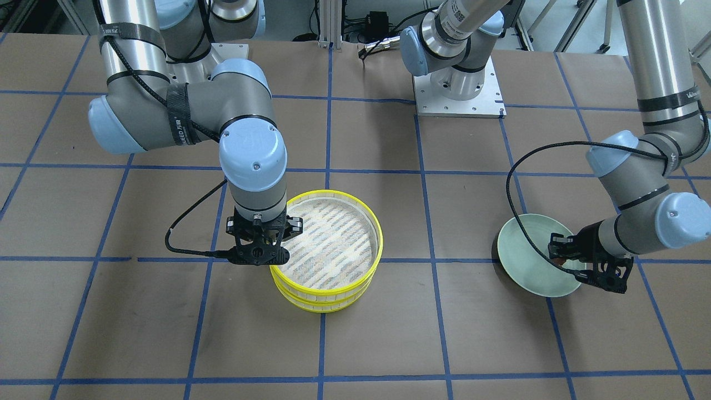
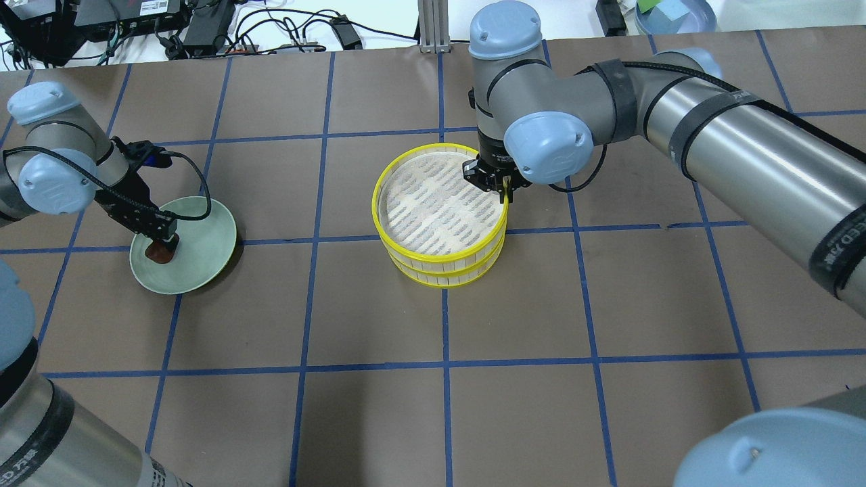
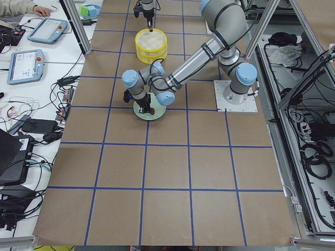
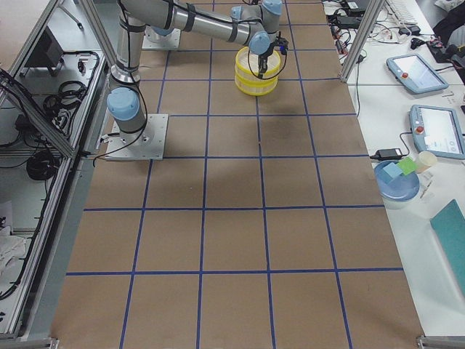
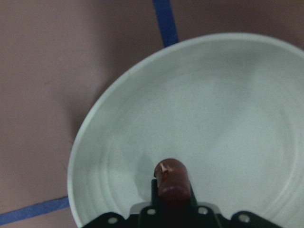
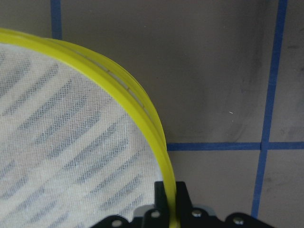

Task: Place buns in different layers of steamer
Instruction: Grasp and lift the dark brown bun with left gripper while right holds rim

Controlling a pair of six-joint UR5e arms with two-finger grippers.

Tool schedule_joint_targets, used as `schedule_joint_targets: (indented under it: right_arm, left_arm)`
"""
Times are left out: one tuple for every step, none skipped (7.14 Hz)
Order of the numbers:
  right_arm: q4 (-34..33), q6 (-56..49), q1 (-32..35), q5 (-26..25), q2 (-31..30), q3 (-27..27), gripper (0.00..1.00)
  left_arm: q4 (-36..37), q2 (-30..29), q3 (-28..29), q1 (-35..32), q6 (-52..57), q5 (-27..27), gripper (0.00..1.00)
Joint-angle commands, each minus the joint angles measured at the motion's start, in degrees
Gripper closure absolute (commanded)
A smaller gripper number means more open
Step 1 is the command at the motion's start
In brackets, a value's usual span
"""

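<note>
Two steamer layers stand stacked mid-table, the top layer (image 2: 440, 206) on the lower layer (image 2: 440, 279). My right gripper (image 2: 504, 193) is shut on the top layer's yellow rim (image 6: 142, 104), one finger inside and one outside. The top layer's woven bottom is bare. My left gripper (image 2: 162, 243) is shut on the dark reddish-brown bun (image 5: 172, 180) over the pale green plate (image 2: 203, 270). I cannot tell whether the bun still touches the plate. The cream-white bun is hidden or out of view.
The left arm's cable (image 1: 514, 183) loops over the plate. The arm's base plate (image 1: 458, 91) is at the robot's side of the table. A blue bowl (image 4: 396, 178) with blocks and tablets sit on side tables beyond the table's edge.
</note>
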Motion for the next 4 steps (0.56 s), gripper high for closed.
schedule_joint_targets:
  right_arm:
    - [-0.19, 0.08, -0.02, -0.4, 0.06, 0.09, 1.0]
    - [-0.1, -0.09, -0.02, -0.57, -0.03, 0.09, 1.0]
    - [-0.1, -0.09, -0.02, -0.57, 0.06, 0.09, 1.0]
    - [-0.1, 0.0, -0.02, -0.57, 0.06, 0.17, 1.0]
  left_arm:
    - [-0.53, 1.4, 0.89, -0.6, -2.98, -0.32, 1.0]
    - [-0.62, 2.36, 0.98, -1.65, -4.91, -0.32, 1.0]
    - [-0.62, 3.5, 1.16, -3.83, -7.2, -0.15, 1.0]
    - [-0.71, 4.64, 1.42, -5.86, -10.52, -0.24, 1.0]
